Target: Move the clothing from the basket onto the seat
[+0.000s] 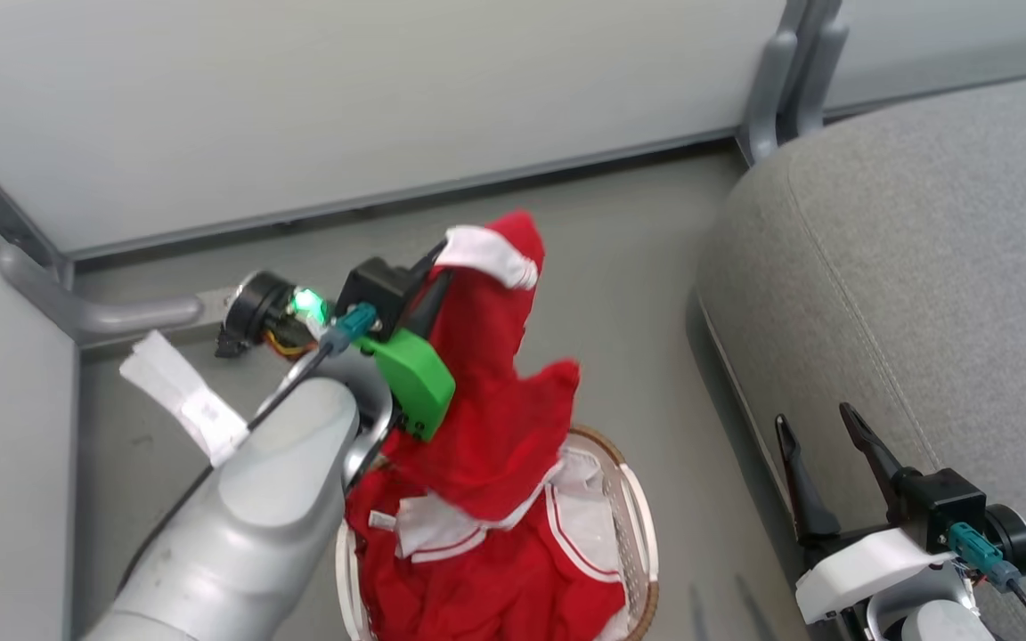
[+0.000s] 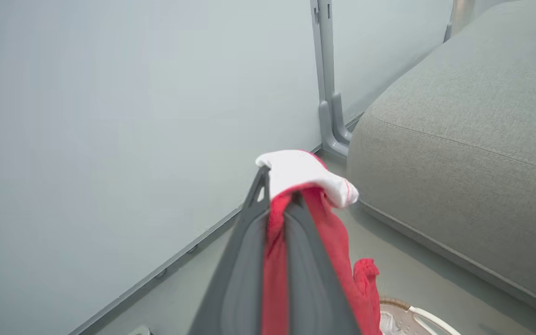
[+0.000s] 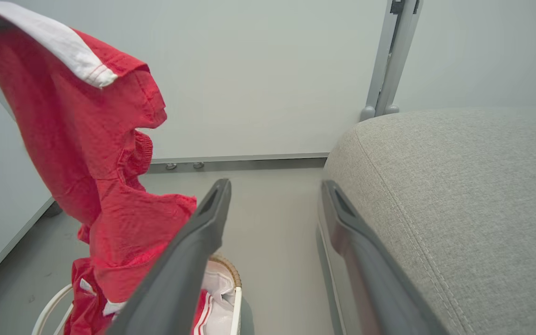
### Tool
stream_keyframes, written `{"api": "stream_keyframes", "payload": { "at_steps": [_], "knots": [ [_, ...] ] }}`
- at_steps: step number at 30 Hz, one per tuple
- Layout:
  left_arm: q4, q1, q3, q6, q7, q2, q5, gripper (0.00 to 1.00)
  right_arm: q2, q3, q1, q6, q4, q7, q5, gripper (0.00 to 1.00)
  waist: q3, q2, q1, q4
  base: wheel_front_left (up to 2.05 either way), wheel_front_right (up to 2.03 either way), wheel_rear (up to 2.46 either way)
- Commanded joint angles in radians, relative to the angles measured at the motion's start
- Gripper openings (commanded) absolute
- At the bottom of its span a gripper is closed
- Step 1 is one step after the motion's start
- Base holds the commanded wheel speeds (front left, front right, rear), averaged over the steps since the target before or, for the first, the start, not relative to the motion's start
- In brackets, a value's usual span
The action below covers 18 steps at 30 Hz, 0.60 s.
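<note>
My left gripper (image 2: 279, 186) was closed on a red garment (image 1: 486, 392), pinching it near its white-trimmed edge (image 2: 296, 170), which folded over the fingertips. I held it lifted above the basket (image 1: 642, 525), so the cloth hung down in a long drape. Its lower end was either touching the clothing (image 1: 495, 588) left in the basket or hanging just above it; I could not tell which.

The basket stood on the grey floor (image 1: 638, 249), just beside the seat (image 1: 923, 267), which lay to my right. The high hold made sense to me: the garment had to clear the basket's rim and the seat's rounded edge before it could be carried across.

My right gripper (image 1: 816, 418) was empty, its two fingers spread apart. It sat low beside the flank of the seat, apart from the basket, probably to leave the left arm room to swing over.

Several more red pieces with white stripes were heaped in the basket, so I judged the task far from done. The next move would call for a sideways carry toward the grey cushion.
</note>
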State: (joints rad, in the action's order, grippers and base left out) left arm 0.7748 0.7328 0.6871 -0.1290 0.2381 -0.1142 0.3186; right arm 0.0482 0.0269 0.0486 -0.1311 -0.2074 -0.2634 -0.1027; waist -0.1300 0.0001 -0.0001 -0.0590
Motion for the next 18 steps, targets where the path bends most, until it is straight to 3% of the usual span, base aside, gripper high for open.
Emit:
{"api": "stream_keyframes", "payload": {
  "at_steps": [1,9,18],
  "knots": [
    [-0.025,0.040,0.023,-0.002,-0.012,-0.026,0.020,0.00,0.004,-0.006,-0.021,0.001,0.002,-0.002,0.007,1.00,0.082,-0.0001,0.0001,0.046,0.00,0.00,0.00],
    [-0.129,0.181,0.129,-0.002,-0.072,-0.088,0.087,0.00,0.004,0.008,-0.021,0.001,0.020,-0.002,0.010,1.00,0.116,-0.0001,0.0001,0.044,0.00,0.00,0.00],
    [-0.150,0.302,0.188,-0.002,-0.090,-0.093,0.132,0.00,0.004,0.054,0.019,0.001,0.031,-0.002,0.025,1.00,0.125,-0.0001,0.0001,0.043,0.00,0.00,0.00]
  ]
}}
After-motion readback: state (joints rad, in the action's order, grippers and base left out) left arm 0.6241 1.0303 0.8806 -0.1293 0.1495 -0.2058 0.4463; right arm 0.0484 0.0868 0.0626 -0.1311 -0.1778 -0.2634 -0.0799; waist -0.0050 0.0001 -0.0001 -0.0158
